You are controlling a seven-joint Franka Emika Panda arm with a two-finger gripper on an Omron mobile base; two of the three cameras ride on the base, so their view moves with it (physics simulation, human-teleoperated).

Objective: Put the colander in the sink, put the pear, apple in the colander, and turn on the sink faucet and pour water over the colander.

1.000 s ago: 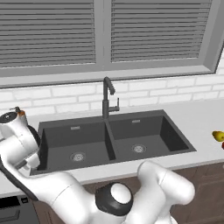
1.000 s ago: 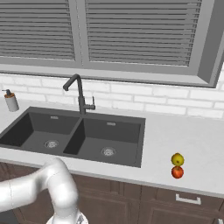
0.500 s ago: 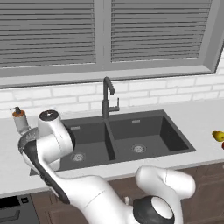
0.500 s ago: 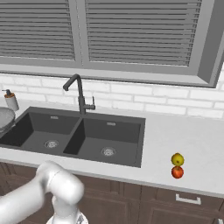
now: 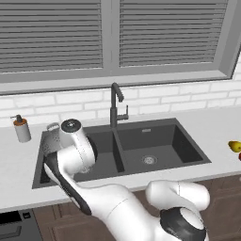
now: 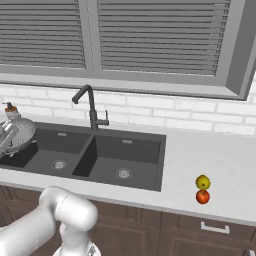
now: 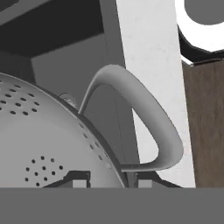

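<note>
Steel colander (image 6: 20, 134) tilted over sink (image 6: 145, 165) left basin; jaws clamped on its rim.

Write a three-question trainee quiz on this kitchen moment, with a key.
1. True or false: the gripper is shut on the colander.
2. Which fruit lies nearer the window on the counter? A) the pear B) the apple
3. Fill in: the sink faucet stands behind the divider of the ____.

Key: 1. True; the colander is carried tilted above the left basin. 2. A. 3. sink.
</note>
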